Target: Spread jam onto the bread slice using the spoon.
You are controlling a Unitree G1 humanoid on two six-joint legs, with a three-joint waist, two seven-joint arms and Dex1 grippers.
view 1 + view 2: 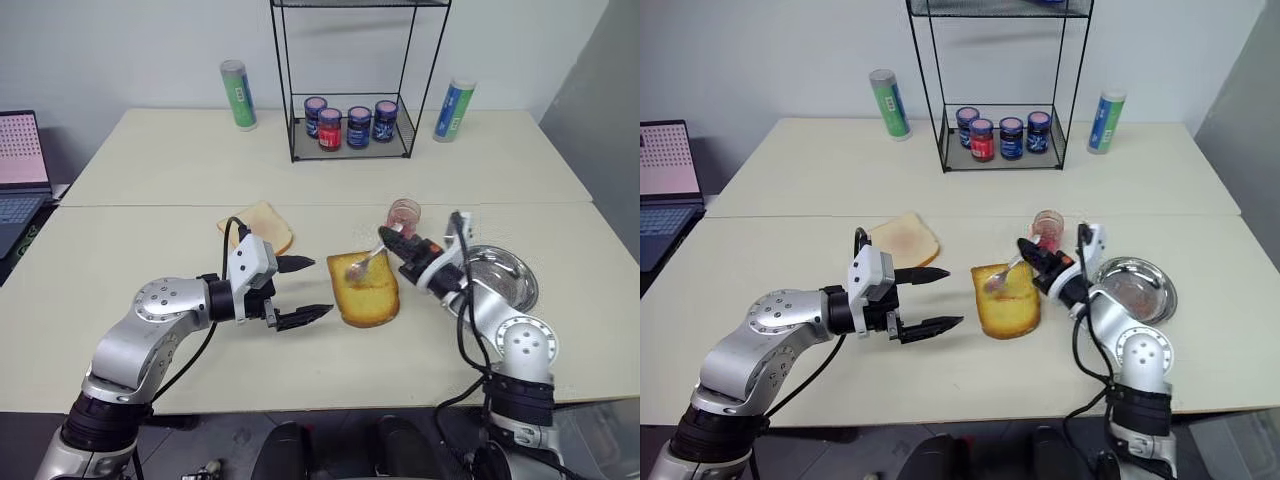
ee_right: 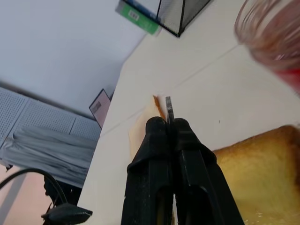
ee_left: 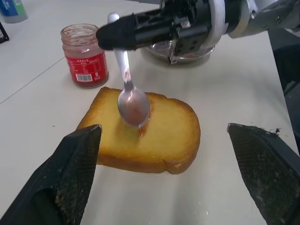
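nearest the head camera, the left hand (image 1: 300, 292) hovers over the counter (image 1: 150, 180) with its two black fingers spread wide and nothing between them, just beside the bread slice (image 1: 366, 290), which lies flat at the middle of the counter. on the other side the right hand (image 1: 392, 243) is clamped on the handle of the spoon (image 1: 364, 266), whose bowl rests on the slice's golden face. an opened jam jar (image 1: 405, 213) stands just behind that hand, a round steel dish (image 1: 515, 280) beside the right arm, a paler slice (image 1: 262, 224) behind the left hand, and four lidded jars (image 1: 350, 123) in a wire rack (image 1: 352, 140) at the back. from the left wrist, the spoon bowl carries reddish jam (image 3: 136, 111) and touches the toast, with a small glossy smear at its edge. from the right wrist, the closed fingers (image 2: 154, 159) pinch the thin handle edge-on, the toast corner lying just below them.
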